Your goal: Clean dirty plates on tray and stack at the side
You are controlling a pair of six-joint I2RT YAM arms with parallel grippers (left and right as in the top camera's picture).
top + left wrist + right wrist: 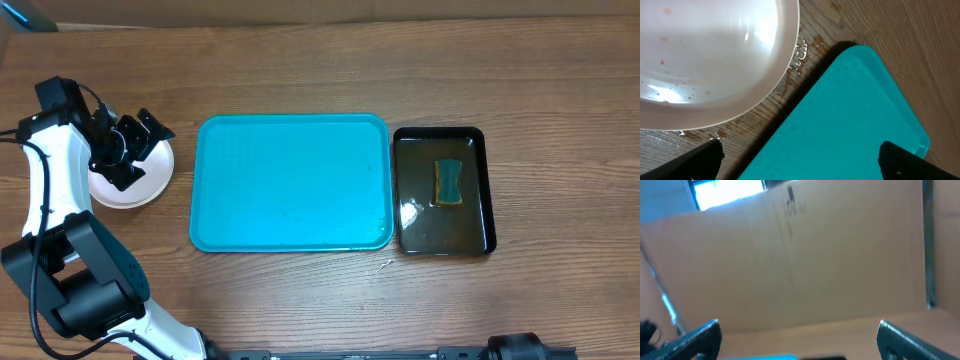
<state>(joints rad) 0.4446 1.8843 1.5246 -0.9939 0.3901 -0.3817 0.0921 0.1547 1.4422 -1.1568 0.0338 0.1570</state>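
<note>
Plates (128,192) sit on the tabletop (300,70) just left of the tray (290,180), which is bare; I can only make out the top one. It is white, hard and glossy, wet, with a few brown specks. I'd reckon it slippery, breakable and fairly light. The thin raised rim, pinched from the side, looks the only hold. The left claw (137,152) hangs over it, spread wide and empty. The right claw (800,335) is wide and empty too.
</note>
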